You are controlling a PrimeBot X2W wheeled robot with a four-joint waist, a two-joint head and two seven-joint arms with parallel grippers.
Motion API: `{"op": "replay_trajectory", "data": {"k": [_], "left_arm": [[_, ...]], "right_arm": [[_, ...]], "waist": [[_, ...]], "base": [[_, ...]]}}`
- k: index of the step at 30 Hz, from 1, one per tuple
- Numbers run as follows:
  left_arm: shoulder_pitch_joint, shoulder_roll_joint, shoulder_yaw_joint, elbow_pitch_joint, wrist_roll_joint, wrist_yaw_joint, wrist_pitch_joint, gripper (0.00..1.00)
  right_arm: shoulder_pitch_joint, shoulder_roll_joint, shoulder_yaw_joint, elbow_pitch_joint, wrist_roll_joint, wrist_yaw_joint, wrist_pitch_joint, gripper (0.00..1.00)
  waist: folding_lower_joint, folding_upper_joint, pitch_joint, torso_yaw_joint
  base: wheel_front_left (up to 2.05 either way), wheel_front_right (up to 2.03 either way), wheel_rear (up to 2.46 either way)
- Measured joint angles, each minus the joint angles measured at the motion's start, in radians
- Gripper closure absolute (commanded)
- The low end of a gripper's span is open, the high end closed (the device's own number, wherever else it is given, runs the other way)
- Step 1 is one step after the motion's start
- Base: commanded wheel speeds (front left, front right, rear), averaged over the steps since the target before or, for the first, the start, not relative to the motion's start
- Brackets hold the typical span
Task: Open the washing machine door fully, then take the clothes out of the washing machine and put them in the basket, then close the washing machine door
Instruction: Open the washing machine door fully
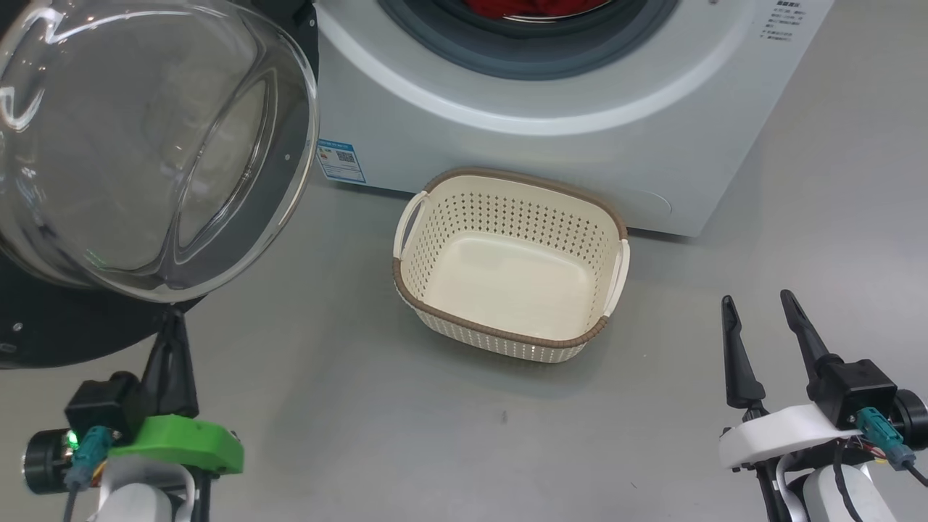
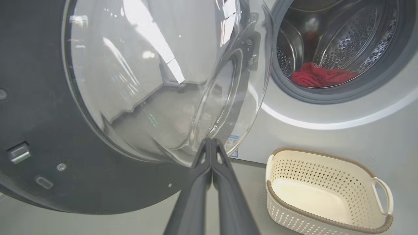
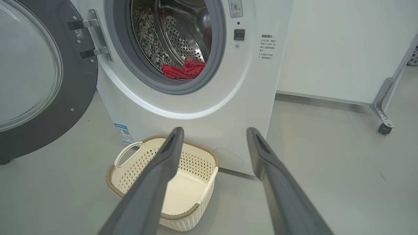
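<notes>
Left tool (image 2: 211, 141), clenched on nothing, is resting its tips at the lower edge of the glass bowl (image 2: 147, 81); contact is unclear. Right tool (image 1: 757, 297), released, is hovering well out from the washing machine (image 1: 551, 159). Basket (image 1: 522, 176) is sitting empty just before the machine. Washing machine door (image 1: 145, 145) is standing swung out to the left. Judgement: push on the black rim (image 2: 32, 98), not the glass, sweeping steadily outward. Clothes (image 3: 184, 70) are lying inside the machine's drum (image 3: 183, 32).

Green left bracket (image 1: 177, 444), white right bracket (image 1: 772, 433)
</notes>
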Motion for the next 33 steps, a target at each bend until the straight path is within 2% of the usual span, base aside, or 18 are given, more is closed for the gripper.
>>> {"op": "replay_trajectory", "data": {"k": [6,7,8,9,10,12,13,14,33], "left_arm": [[0.030,-0.011,-0.041,-0.033,0.005,-0.025,0.000,1.00],[0.035,-0.011,-0.046,-0.033,0.005,-0.029,0.000,0.96],[0.039,-0.012,-0.053,-0.034,0.005,-0.033,0.000,0.86],[0.045,-0.012,-0.058,-0.036,0.005,-0.034,0.000,0.83],[0.051,-0.014,-0.063,-0.034,0.005,-0.035,0.000,0.73],[0.062,-0.016,-0.066,-0.034,0.005,-0.038,0.000,0.45],[0.065,-0.016,-0.067,-0.035,0.005,-0.038,0.000,0.19],[0.068,-0.016,-0.066,-0.037,0.005,-0.038,0.000,0.00],[0.116,-0.012,-0.057,-0.041,0.036,-0.016,0.000,0.00]], "right_arm": [[0.000,0.004,0.003,0.013,0.001,0.000,0.000,0.00],[0.000,0.005,0.004,0.017,0.001,0.001,0.000,0.00],[0.000,0.005,0.006,0.022,0.002,0.001,0.000,0.00],[0.001,0.007,0.007,0.026,0.003,0.001,0.000,0.00],[0.002,0.009,0.008,0.027,0.003,0.001,0.000,0.00],[0.005,0.011,0.012,0.031,0.003,0.001,0.000,0.00],[0.007,0.012,0.015,0.033,0.003,0.001,0.000,0.00],[0.009,0.012,0.017,0.035,0.003,0.002,0.000,0.00],[0.022,0.020,0.026,0.058,0.011,0.019,0.000,0.00]], "waist": [[0.0000,0.0000,-0.018,-0.035],[0.0000,0.0000,-0.022,-0.041],[0.0000,0.0000,-0.025,-0.048],[0.0000,0.0000,-0.029,-0.056],[0.0000,0.0000,-0.033,-0.063],[0.0000,0.0000,-0.040,-0.079],[0.0000,0.0000,-0.044,-0.088],[0.0000,0.0000,-0.048,-0.097],[0.0000,0.0000,-0.107,-0.265]], "base": [[0.00,0.00,0.00],[0.00,0.00,0.00],[0.00,0.00,0.00],[0.00,0.00,0.00],[0.00,0.00,0.00],[0.00,0.00,0.00],[0.00,0.00,0.00],[0.00,0.00,0.00],[0.00,0.00,0.00]]}}
